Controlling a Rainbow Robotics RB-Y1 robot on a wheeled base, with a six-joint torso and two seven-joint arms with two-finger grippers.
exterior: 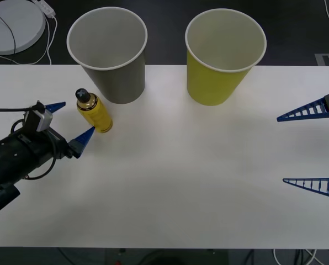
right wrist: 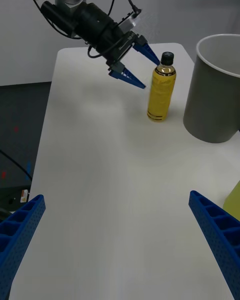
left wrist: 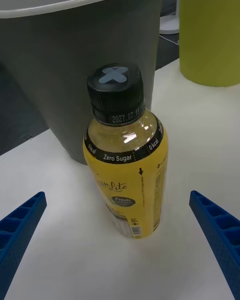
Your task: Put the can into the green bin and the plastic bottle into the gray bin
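The left gripper (exterior: 70,124), fingers spread, flanks the upright plastic bottle (exterior: 95,111) beside the gray bin (exterior: 109,52). It looks light, glossy and probably slippery, so grip mid-body. The right gripper (exterior: 311,149) waits open.

White table (exterior: 170,182), smooth and matte, spanning the front view from side to side, evenly lit with only soft shadows. Beyond its far edge, dark gray floor (exterior: 164,33). Round white disc (exterior: 12,25) on that floor at far left, crossed by a dark cable, with a white cord (exterior: 48,33) trailing beside it. Pale wall (right wrist: 170,10) behind the table in the right wrist view.
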